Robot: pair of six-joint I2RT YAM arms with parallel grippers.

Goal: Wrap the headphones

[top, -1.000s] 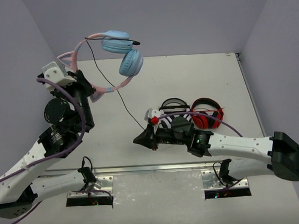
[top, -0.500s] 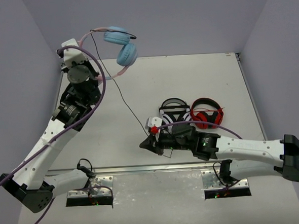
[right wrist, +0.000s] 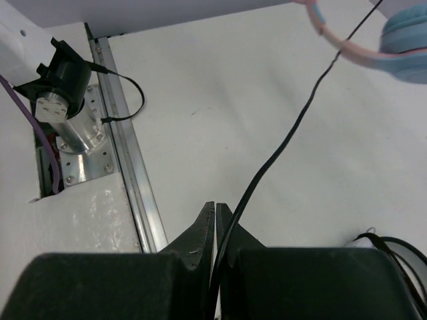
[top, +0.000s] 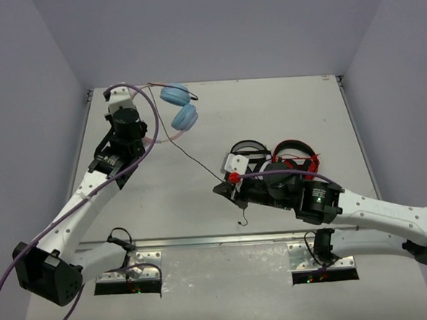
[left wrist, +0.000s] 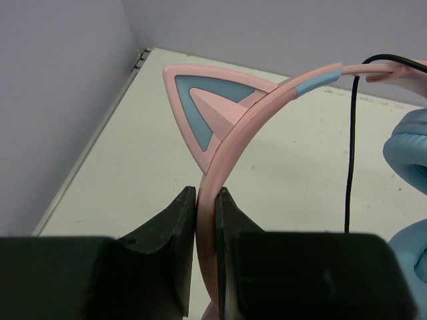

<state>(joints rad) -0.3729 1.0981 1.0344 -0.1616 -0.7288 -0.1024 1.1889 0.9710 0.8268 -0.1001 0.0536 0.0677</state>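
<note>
The headphones (top: 180,107) have light-blue ear cups and a pink headband, and hang at the back left. My left gripper (top: 142,134) is shut on the headband; in the left wrist view the jaws (left wrist: 205,200) pinch the pink band just below a cat ear (left wrist: 200,110). The thin black cable (top: 191,158) runs from the headphones down to my right gripper (top: 220,189). In the right wrist view the right gripper (right wrist: 215,210) is shut on the cable (right wrist: 280,150). The cable's loose end (top: 243,218) dangles below the right gripper.
A white-and-black pair (top: 246,153) and a red-and-black pair (top: 298,162) lie on the table just behind my right wrist. A metal rail (top: 204,240) runs along the near edge. Walls stand close at the left and back.
My left arm has swung the headphones down and back, from high up towards the table's back left. My right gripper has moved a little right and away, still on the cable.
</note>
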